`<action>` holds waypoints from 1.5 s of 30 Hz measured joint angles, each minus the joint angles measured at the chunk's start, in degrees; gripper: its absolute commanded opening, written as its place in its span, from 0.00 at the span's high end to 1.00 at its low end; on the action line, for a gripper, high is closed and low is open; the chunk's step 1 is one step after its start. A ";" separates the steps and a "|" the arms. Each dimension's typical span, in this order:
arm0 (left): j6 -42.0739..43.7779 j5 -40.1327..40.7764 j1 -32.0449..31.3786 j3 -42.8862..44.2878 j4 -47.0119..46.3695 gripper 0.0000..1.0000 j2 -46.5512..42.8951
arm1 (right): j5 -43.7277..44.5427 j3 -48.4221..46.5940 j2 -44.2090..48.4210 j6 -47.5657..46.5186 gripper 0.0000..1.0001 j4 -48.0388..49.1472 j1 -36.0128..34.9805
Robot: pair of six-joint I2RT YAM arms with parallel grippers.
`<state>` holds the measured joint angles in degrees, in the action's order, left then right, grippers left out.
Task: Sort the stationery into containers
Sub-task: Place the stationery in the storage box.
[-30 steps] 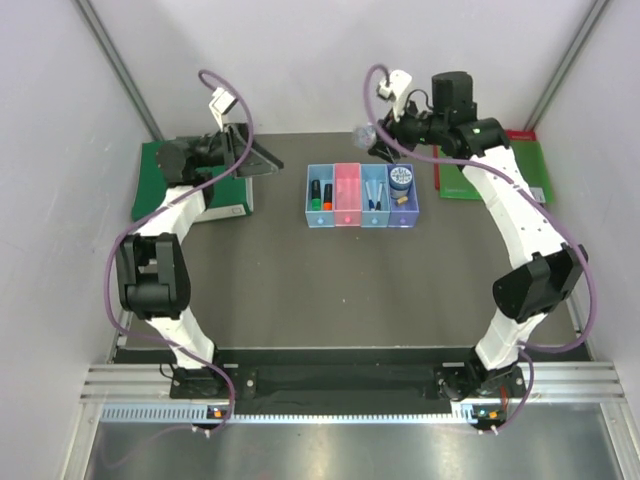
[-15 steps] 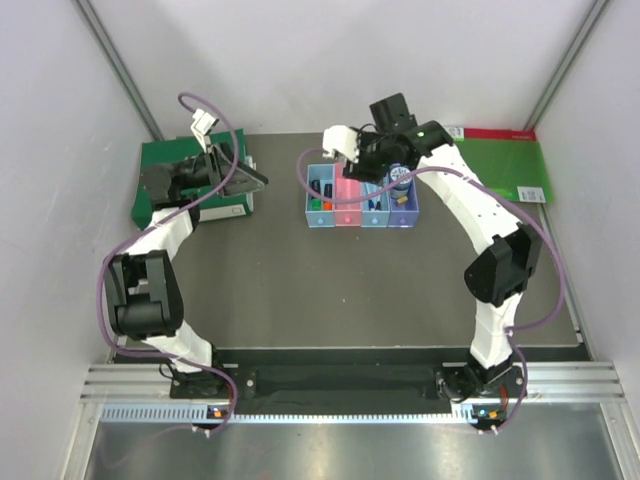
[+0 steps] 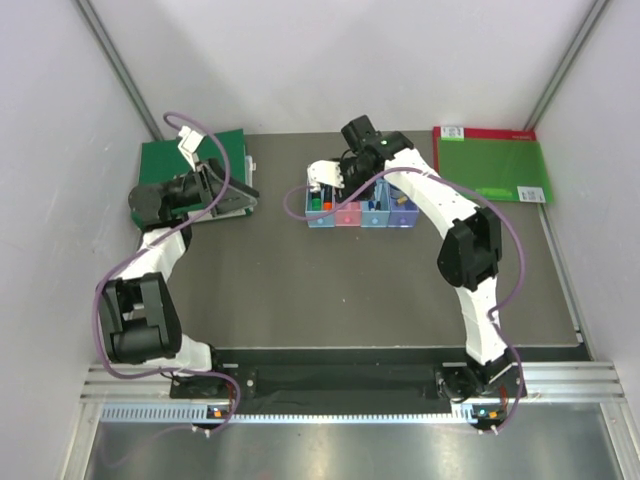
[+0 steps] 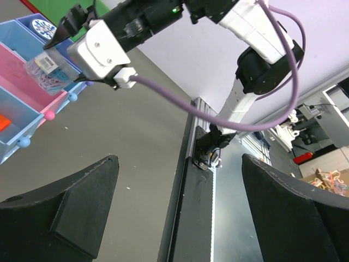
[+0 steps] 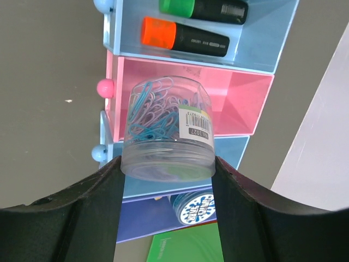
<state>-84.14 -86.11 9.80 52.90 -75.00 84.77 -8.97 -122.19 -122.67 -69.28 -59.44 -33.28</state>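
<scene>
The clear round plastic box of coloured paper clips (image 5: 166, 131), gripped between the right arm's fingers (image 5: 76, 210), has been lowered from high above the tabletop (image 3: 300, 290) to just above the pink translucent tray (image 5: 242, 101). Only its release is judged to remain. The left arm's fingers (image 4: 65, 213) are kept wide open and empty at 10 o'clock, only slightly shifted.

count: 4 joined trays (image 5: 240, 103); 2 highlighters (image 5: 218, 10) (image 5: 202, 41); 1 clip box (image 5: 166, 131); 1 tin (image 5: 193, 207); 2 green folders (image 3: 162, 158) (image 3: 490, 165); 2 arms (image 3: 150, 262) (image 3: 470, 250).

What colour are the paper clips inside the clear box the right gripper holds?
Blue and pale purple clips, best seen from the right wrist.
</scene>
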 measured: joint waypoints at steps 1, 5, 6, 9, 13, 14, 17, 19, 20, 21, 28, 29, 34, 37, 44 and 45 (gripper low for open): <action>0.11 0.00 0.28 -0.24 0.00 0.01 -0.50 | 0.44 -0.09 -0.52 -0.37 0.90 -0.02 0.00; 0.20 0.00 1.36 -1.14 0.00 0.01 -2.75 | 1.97 -0.59 -2.14 -2.14 0.90 0.31 0.00; 0.20 0.00 1.57 -1.18 0.00 0.01 -3.30 | 2.43 -0.61 -2.47 -2.75 0.90 0.57 0.00; 0.20 0.00 2.10 -1.42 -0.02 0.01 -4.50 | 3.56 -0.63 -3.28 -4.15 0.89 1.14 0.00; 0.17 0.00 2.91 -1.62 -0.02 0.01 -5.22 | 5.40 -0.63 -4.28 -6.36 0.88 1.62 0.00; 0.17 0.00 3.08 -1.62 -0.02 0.01 -5.25 | 5.77 -0.63 -4.42 -6.75 0.87 1.64 0.00; 0.17 0.00 3.67 -1.77 0.00 0.01 -5.33 | 7.13 -0.63 -4.72 -8.28 0.87 2.43 0.00; 0.17 0.00 3.89 -2.05 0.00 0.01 -5.49 | 7.72 -0.63 -4.98 -9.14 0.87 3.34 0.00; 0.17 0.00 4.07 -2.38 -0.02 0.01 -5.66 | 8.11 -0.63 -5.22 -9.44 0.86 3.80 0.00; 0.17 0.00 4.17 -2.60 0.00 0.01 -5.79 | 8.76 -0.63 -5.49 -9.86 0.86 4.39 -0.07; 0.22 0.00 5.27 -3.48 0.00 0.01 -6.56 | 11.74 -0.63 -8.35 -13.11 0.86 8.31 -0.66; 0.26 0.00 5.31 -3.52 0.00 0.01 -6.62 | 12.26 -0.63 -8.57 -13.53 0.85 8.63 -0.83; 0.39 0.00 6.10 -3.74 0.00 0.01 -6.64 | 14.08 -0.61 -8.85 -15.39 0.80 10.27 -1.44; 0.57 0.00 6.58 -4.20 -0.02 0.01 -6.64 | 14.75 -0.57 -8.92 -16.39 0.80 10.80 -1.51; 1.53 0.00 7.17 -4.72 0.00 0.01 -6.93 | 17.00 -0.42 -8.92 -19.58 0.80 11.93 -2.14; 1.73 0.00 7.26 -4.79 0.00 0.01 -7.06 | 17.38 -0.35 -8.92 -20.13 0.80 11.93 -2.23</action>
<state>-82.41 -86.11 17.06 48.12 -75.00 77.71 8.40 -122.54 -131.59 -89.41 -47.51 -35.51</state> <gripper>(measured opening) 0.987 0.592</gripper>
